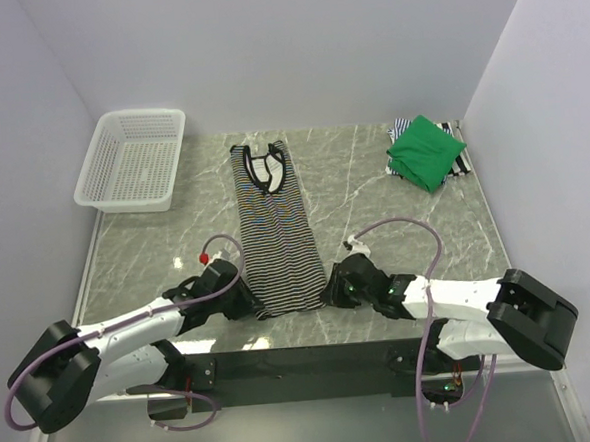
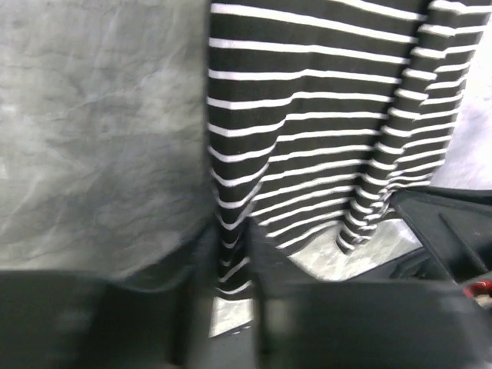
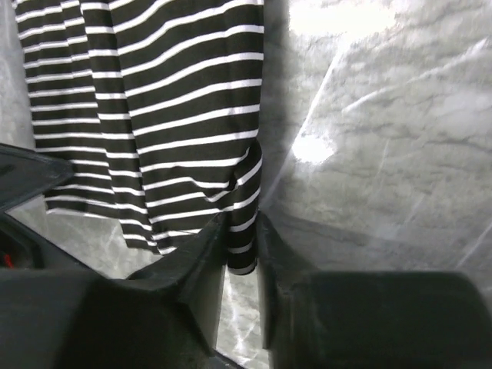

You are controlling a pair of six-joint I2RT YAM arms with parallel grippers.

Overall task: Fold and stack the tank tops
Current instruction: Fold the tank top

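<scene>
B/w striped tank top (image 1: 276, 237) flat on surface (image 1: 375, 211), mid-surface, lengthwise: neckline twd far edge, hem twd near edge. L claw (image 1: 252, 306) at hem's left corner, R claw (image 1: 329, 291) at right corner. Both arms low, forearms nearly flat along near edge, angled inward. Wrist views: L fingers (image 2: 201, 307) clenched on hem cloth; R fingers (image 3: 207, 269) same, corner pinched btwn them. Green tank top (image 1: 426, 151) folded nr far right corner, atop b/w striped tank top (image 1: 400, 127). Basket (image 1: 124, 203) at far left corner.
</scene>
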